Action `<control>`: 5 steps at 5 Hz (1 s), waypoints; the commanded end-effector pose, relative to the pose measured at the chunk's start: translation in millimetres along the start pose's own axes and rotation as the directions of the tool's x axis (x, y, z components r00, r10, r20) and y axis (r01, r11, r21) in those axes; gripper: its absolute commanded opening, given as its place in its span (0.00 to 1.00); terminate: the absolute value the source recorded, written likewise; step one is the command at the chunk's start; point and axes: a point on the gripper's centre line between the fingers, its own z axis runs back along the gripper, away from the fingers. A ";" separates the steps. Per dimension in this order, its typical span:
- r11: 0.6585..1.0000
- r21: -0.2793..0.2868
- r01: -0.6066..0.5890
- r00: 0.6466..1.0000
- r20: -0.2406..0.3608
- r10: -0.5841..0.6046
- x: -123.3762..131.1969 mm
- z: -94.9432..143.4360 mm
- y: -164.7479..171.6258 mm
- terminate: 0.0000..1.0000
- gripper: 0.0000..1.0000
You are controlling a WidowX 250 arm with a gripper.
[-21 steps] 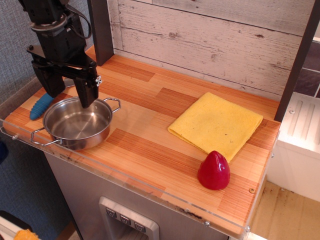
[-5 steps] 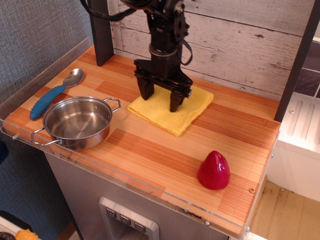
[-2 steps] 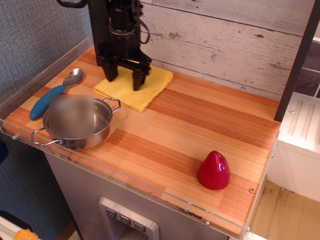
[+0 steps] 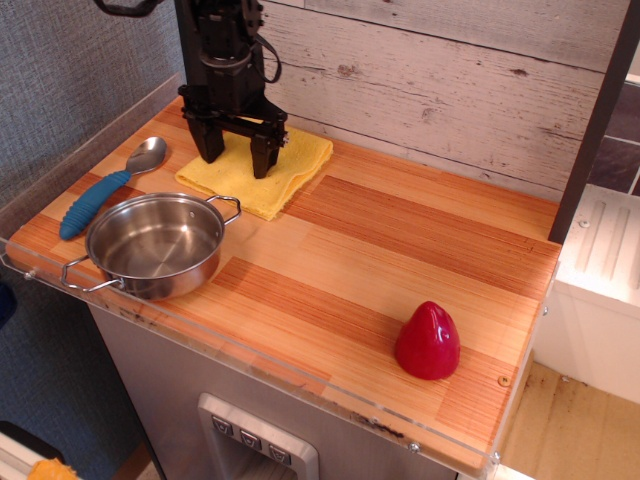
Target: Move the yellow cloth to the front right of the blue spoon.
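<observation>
The yellow cloth [image 4: 285, 172] lies flat on the wooden counter at the back left, just right of the blue spoon [image 4: 108, 187] and behind the steel pot. The spoon lies near the left edge, its silver bowl pointing to the back. My black gripper [image 4: 237, 158] stands upright over the cloth's left half. Its two fingers are spread wide, their tips at the cloth's surface. I cannot tell whether they press on it. Nothing is between the fingers.
A steel pot [image 4: 155, 245] with two handles sits at the front left, close to the cloth's front corner. A red pepper-shaped object [image 4: 428, 340] sits at the front right. A dark post [image 4: 203, 55] and a plank wall stand behind. The counter's front has a clear lip.
The cloth has been dragged from the right side of the counter to the back left beside the spoon. Over the last half second it and the gripper shifted slightly further left.
</observation>
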 end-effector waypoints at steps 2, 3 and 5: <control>0.994 -0.111 -0.001 0.986 0.166 0.020 -3.3 94.2 16.8 0.00 1.00; 0.995 -0.095 0.026 0.987 0.161 -0.011 -23.4 100.5 15.1 0.00 1.00; 0.997 -0.077 0.025 0.988 0.157 -0.012 -48.4 101.3 17.3 0.00 1.00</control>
